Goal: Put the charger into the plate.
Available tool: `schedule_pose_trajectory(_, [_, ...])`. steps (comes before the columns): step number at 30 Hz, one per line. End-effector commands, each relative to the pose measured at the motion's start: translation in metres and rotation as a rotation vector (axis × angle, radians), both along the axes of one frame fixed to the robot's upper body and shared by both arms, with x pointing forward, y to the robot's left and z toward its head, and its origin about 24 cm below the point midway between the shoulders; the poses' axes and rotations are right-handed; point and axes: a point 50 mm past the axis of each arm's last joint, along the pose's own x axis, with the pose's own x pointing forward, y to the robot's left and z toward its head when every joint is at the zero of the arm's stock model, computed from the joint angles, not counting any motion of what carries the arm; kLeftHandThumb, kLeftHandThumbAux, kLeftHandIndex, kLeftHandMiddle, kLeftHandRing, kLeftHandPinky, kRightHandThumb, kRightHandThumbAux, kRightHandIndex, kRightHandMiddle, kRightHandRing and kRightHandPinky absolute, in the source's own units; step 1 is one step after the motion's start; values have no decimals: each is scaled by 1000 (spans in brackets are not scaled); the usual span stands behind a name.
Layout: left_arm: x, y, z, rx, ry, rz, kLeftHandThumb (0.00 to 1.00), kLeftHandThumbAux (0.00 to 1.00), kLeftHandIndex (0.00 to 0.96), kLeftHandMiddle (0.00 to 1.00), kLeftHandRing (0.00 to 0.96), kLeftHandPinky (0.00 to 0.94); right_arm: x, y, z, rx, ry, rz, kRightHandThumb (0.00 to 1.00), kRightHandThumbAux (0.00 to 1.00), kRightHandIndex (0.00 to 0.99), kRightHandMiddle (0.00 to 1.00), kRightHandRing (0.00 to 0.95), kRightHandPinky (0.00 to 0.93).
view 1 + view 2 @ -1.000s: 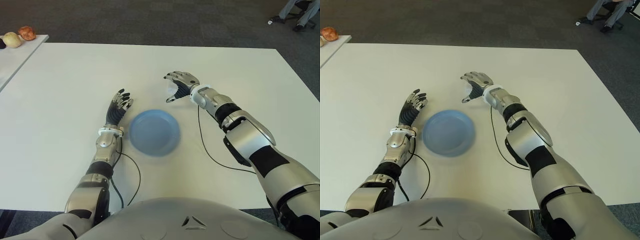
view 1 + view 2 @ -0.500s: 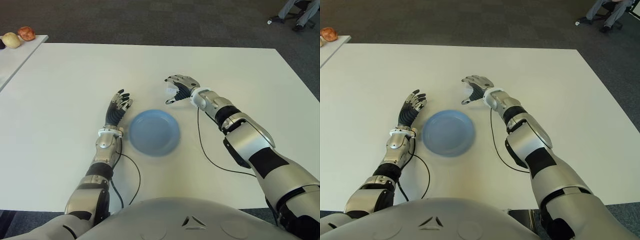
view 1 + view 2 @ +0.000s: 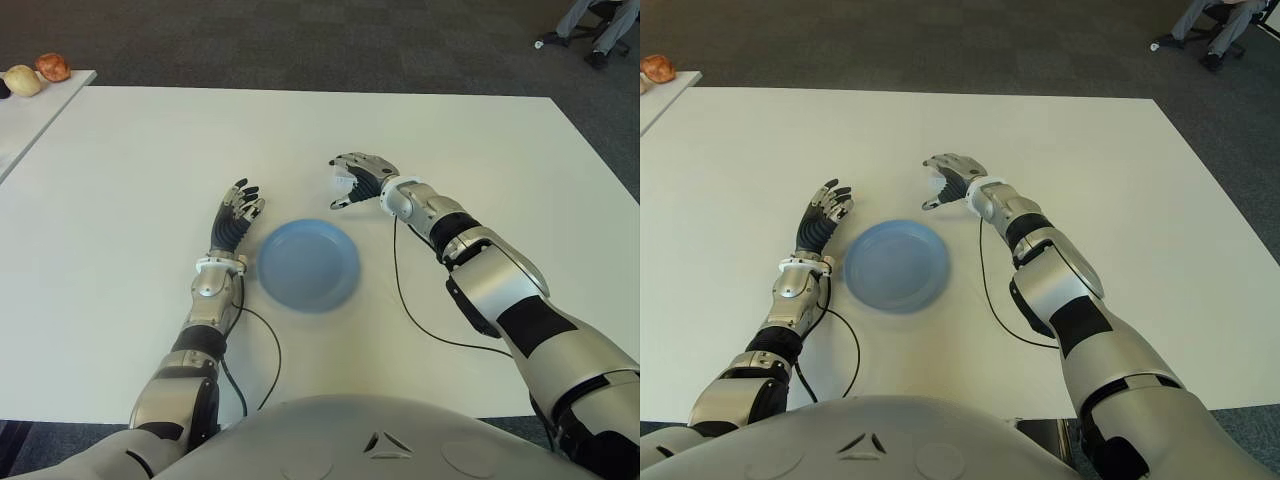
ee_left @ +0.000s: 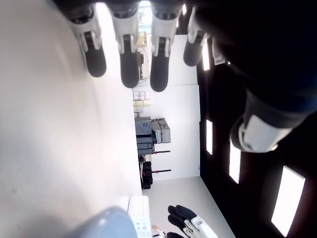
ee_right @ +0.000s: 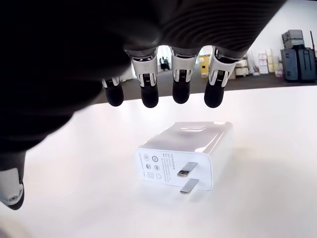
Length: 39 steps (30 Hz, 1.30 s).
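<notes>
Charger (image 5: 185, 151) on table (image 3: 150, 160), untouched; right robot hand (image 3: 357, 176) lowered over it, fingers spread, empty.

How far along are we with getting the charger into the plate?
Nothing is done yet: the blue plate holds nothing. The right hand hovers open over the white charger, which lies on the table, ungrasped. Left: grasp, carry, release into the plate. The left hand shows open left of the plate.
</notes>
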Motion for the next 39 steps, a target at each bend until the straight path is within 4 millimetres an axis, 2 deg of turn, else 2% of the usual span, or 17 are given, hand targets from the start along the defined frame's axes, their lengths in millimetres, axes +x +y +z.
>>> schedule_pose_trajectory(1, [-30,3,-31,-13,165,25,0,542,127,222,204,193,-4,-4,-8,17,51,-19,0,492,0,0,0,0])
schedule_pose_trajectory(21, [-32,1,-31,-4,168,1,0,543,118,221,200,175,-8,-18,-16,-2,179,-19,0,519,0,0,0,10])
schedule_pose_trajectory(31, [-33,0,-31,-12,162,-6,0,542,122,224,202,178,-12,-32,-20,-37,310,4,0,530,0,0,0,54])
schedule_pose_trajectory(39, [-32,1,-31,-11,165,-8,0,532,117,228,207,182,-16,-49,-23,-11,436,-29,0,541,0,0,7,24])
